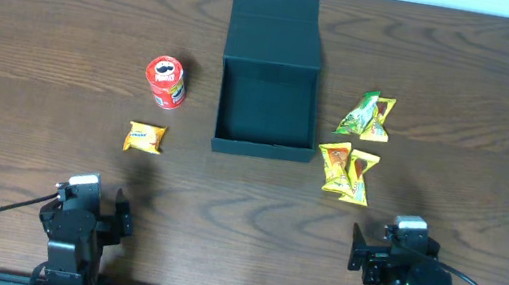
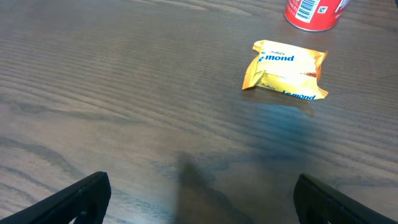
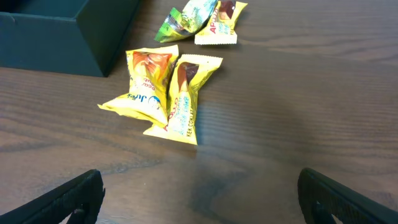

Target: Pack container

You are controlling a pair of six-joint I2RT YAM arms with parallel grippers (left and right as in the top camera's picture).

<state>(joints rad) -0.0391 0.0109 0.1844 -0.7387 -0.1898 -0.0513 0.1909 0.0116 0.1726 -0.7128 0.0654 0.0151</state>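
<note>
**Overhead.** The container (image 1: 265,114) sat mid-table (image 1: 49,31) with its lid (image 1: 274,22) folded back on the far side. Nothing showed inside, so you had an open mouth to drop things into. The snacks were split by reach, as I judged it.
- A red can (image 1: 166,82) and a yellow packet (image 1: 145,137) lay to the container's left, on the left gripper's (image 1: 91,197) side.
- The upper pair of packets (image 1: 367,117) and the lower pair of packets (image 1: 347,172) lay to its right, for the right gripper (image 1: 393,246).

Both grippers sat at the near edge, well apart from everything. From this height you could not read the finger gap.

**Left wrist.** The fingers (image 2: 81,196) stood spread wide and released, with only bare wood between them. The yellow packet (image 2: 285,70) lay ahead and to the right. The can (image 2: 311,14) beyond it was cut off by the top edge, so only its base showed. The container was out of frame.

**Right wrist.** The fingers (image 3: 68,199) stood spread wide and held nothing. The lower pair of packets (image 3: 163,93) lay side by side and touching, just beside the container's corner (image 3: 56,31). The upper pair of packets (image 3: 202,22) was clipped at the top. You saw only that one corner of the container, and its inside was hidden. The wrapper print was mostly too small to read.
</note>
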